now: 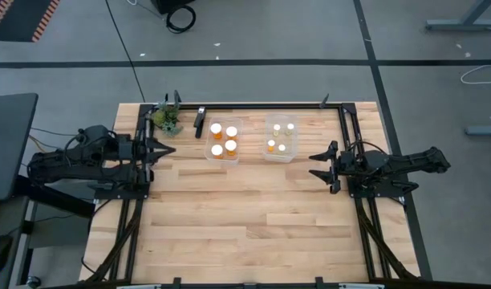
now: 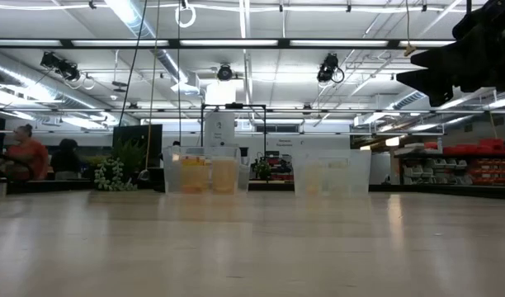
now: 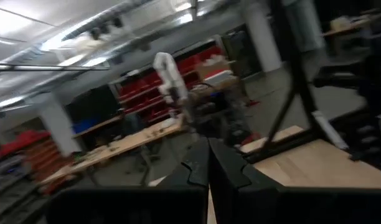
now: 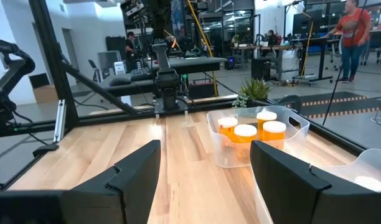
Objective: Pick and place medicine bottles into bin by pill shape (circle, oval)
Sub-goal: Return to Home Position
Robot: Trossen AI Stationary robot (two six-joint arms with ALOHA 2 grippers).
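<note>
Homing is your step: left gripper (image 1: pixel 167 150) pressed together at the table's (image 1: pixel 245 233) left edge, right gripper (image 1: pixel 316 164) spread opposite; just park both.

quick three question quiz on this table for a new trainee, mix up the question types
1. How many orange white-capped medicine bottles stand in the left clear plastic bin? A two, B four, C six.
2. True or false: the small pale white-capped bottles lie on the wooden table, outside the right clear plastic bin.
3. Fill in: the left gripper is shut and empty; the right gripper has its fingers ___.
Key: 1 B; 2 false, they are inside it; 3 open.
</note>
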